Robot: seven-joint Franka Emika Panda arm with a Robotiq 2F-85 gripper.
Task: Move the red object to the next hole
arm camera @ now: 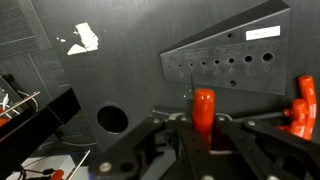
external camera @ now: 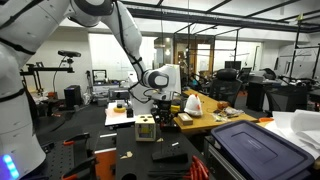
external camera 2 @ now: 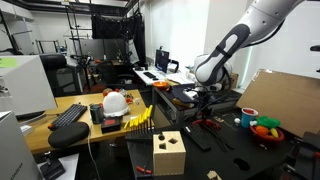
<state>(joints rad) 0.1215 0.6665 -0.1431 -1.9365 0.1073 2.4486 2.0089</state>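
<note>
Carrying the red-handled hex key [arm camera: 204,105] between holes looks like the step in hand. The hand [arm camera: 204,130] is pinching it upright between its fingers, near the black wedge-shaped stand with a row of round holes [arm camera: 228,58]. Next it needs lining up over the neighbouring hole, then a straight descent. In an exterior view the white arm [external camera 2: 240,35] arches over, wrist bent down toward the dark tabletop [arm camera: 90,70].

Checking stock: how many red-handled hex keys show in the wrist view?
About 4: one red-handled hex key held upright in the gripper at centre; about three more at the right edge, cropped. More may be hidden.
</note>
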